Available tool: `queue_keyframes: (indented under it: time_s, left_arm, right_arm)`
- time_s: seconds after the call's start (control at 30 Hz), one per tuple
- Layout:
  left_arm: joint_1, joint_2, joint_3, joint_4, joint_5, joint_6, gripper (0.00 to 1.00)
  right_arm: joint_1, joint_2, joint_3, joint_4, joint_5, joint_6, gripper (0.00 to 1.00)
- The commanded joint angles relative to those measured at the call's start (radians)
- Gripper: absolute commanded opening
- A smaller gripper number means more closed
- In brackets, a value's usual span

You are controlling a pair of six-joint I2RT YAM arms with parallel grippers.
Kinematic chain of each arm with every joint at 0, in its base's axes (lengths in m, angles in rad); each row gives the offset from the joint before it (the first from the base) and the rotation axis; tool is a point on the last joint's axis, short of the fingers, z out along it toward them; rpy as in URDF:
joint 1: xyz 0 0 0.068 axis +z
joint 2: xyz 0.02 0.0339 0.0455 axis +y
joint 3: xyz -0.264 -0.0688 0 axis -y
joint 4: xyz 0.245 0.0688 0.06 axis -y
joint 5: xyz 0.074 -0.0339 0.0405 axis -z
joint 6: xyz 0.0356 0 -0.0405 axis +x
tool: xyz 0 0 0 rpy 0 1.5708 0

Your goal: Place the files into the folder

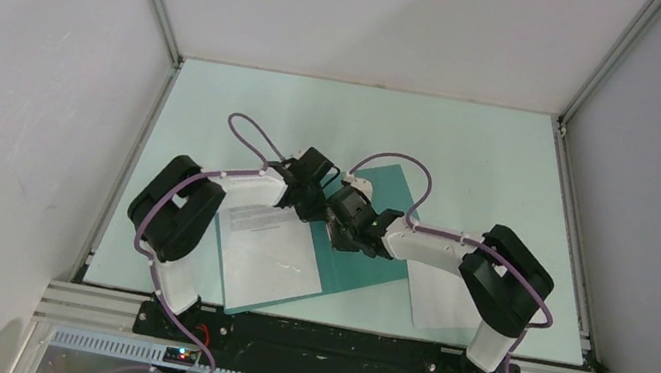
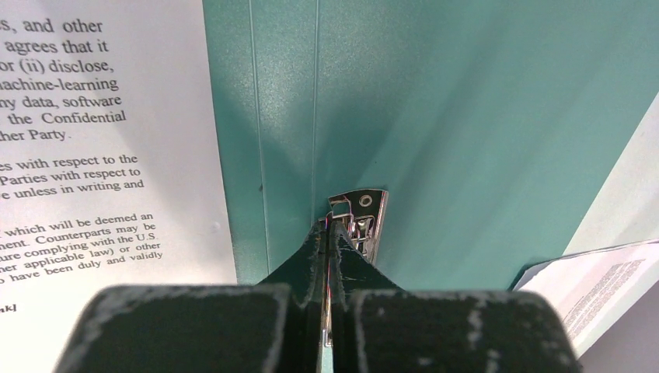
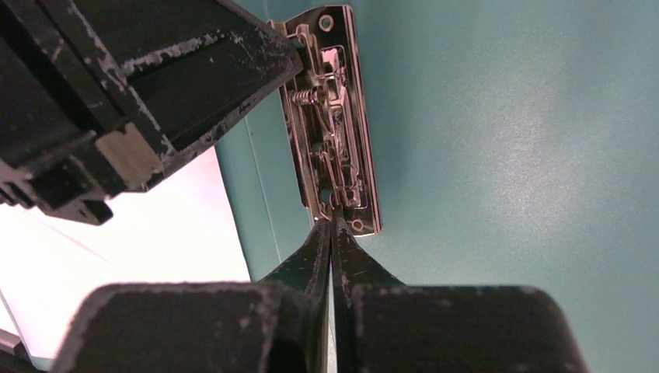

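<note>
From above, a teal folder [image 1: 358,270] was seen lying open on a pale table [image 1: 474,150], with one printed sheet [image 1: 270,252] laid on its left half and a second sheet [image 1: 444,302] resting on the table beside the right arm's base. The left gripper [image 1: 318,207] and right gripper [image 1: 338,228] were met over the folder's middle. In the left wrist view, the left gripper [image 2: 329,227] was pressed together, its tips touching one end of the metal clip [image 2: 361,221]; the printed sheet [image 2: 101,155] was seen to the left. In the right wrist view, the right gripper [image 3: 332,231] was likewise pressed together, against the clip's opposite end [image 3: 334,116].
</note>
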Motion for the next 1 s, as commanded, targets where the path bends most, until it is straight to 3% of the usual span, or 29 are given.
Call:
queue_keyframes:
  time_s: [0.0,0.2,0.57,0.97]
  left_arm:
    - [-0.008,0.076,-0.063,-0.156,0.0,0.055,0.0]
    - [-0.006,0.088,-0.064,-0.156,-0.009,0.072,0.0]
    - [-0.007,0.094,-0.066,-0.158,-0.015,0.079,0.0]
    - [-0.006,0.1,-0.064,-0.163,-0.018,0.079,0.0]
  right_arm:
    - [0.009,0.046,0.022,-0.038,0.094,0.016,0.01]
    - [0.021,0.074,0.01,-0.051,0.119,0.034,0.0]
    - [0.035,0.023,-0.027,-0.025,0.085,0.027,0.11]
    - [0.045,0.007,-0.083,-0.019,0.083,0.051,0.1]
